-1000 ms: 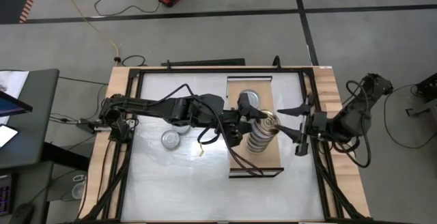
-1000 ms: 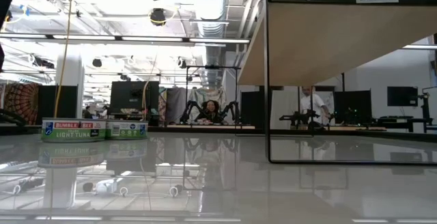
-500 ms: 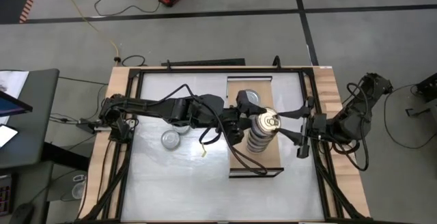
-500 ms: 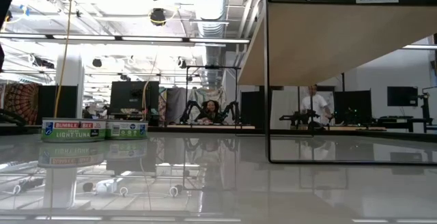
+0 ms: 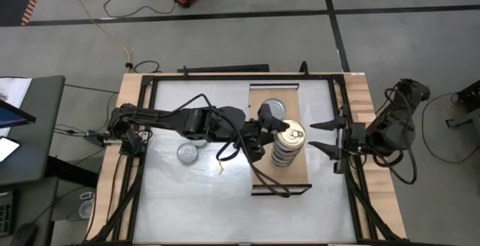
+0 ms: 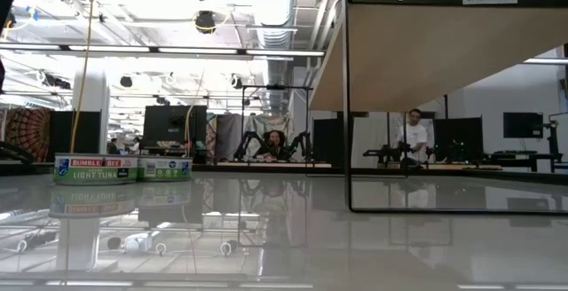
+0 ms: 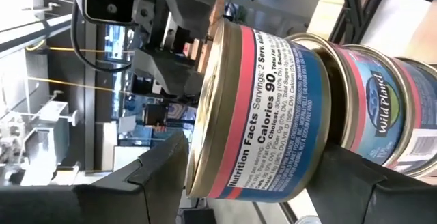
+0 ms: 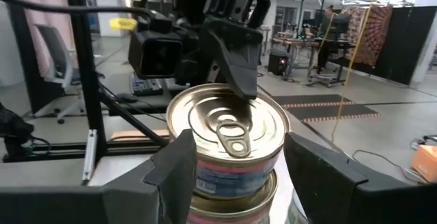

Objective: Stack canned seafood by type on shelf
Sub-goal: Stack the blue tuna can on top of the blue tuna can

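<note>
A stack of several tins [image 5: 286,148] stands on the light-wood shelf [image 5: 294,180]. Its top tin [image 7: 266,115] has a pink and blue label and a gold pull-tab lid [image 8: 229,125]. My left gripper [image 5: 271,128] reaches in from the table's left, rolled on its side and open. One finger [image 8: 235,53] is up at the lid's rim, the other [image 7: 362,183] is lower, beside the stack. My right gripper [image 5: 315,136] is open just right of the stack, clear of it. A silver-lidded tin [image 5: 274,107] rests on the shelf's far part. My left gripper's upper finger [image 7: 160,176] comes level from the table's left and ends at the left rim [image 8: 240,100] of the top tin's lid. Whether it touches the tin, I cannot tell. The tin sits upright on the stack.
One silver-lidded tin [image 5: 187,153] lies on the grey tabletop left of the shelf, another partly under my left arm. The low view shows two labelled tins [image 6: 96,168] at the left and the shelf's dark frame [image 6: 346,105]. People stand in the room far behind.
My right gripper has stayed about where it was, just right of the stack, still open. The top tin has shifted a little to the left, more squarely over the stack.
</note>
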Available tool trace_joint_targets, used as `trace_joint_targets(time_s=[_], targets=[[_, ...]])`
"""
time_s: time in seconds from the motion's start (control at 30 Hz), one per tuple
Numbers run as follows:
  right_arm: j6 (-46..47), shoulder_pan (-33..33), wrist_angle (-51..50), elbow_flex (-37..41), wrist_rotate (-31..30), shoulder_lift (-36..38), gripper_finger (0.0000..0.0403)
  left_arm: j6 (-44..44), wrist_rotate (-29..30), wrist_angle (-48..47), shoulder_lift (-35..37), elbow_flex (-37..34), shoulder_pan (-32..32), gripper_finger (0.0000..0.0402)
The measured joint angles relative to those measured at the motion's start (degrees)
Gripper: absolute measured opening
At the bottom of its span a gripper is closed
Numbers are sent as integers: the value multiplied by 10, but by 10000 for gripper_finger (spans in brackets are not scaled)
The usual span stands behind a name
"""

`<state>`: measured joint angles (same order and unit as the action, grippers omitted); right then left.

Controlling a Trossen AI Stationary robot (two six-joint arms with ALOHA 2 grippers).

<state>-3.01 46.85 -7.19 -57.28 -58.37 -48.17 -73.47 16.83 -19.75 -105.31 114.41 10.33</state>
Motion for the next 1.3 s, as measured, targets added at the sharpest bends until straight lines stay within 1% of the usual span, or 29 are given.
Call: trace_joint_targets(time_s=[0.1,0.23,0.43,0.63,0.97,1.3], targets=[[0,4,-3,-4,0,4,246,-11,-1,-1,3,0,0,257],[-5,4,-2,-17,0,5,246,-11,-32,2,4,0,0,257],[-5,3,-8,-18,0,5,246,-37,-49,7,4,0,0,257],[-5,3,-8,-18,0,4,246,-47,-56,25,4,1,1,257],[-5,3,-6,-18,0,5,246,-27,-61,-22,4,26,13,257],[-5,3,0,-18,0,5,246,-19,-59,-29,4,30,12,257]])
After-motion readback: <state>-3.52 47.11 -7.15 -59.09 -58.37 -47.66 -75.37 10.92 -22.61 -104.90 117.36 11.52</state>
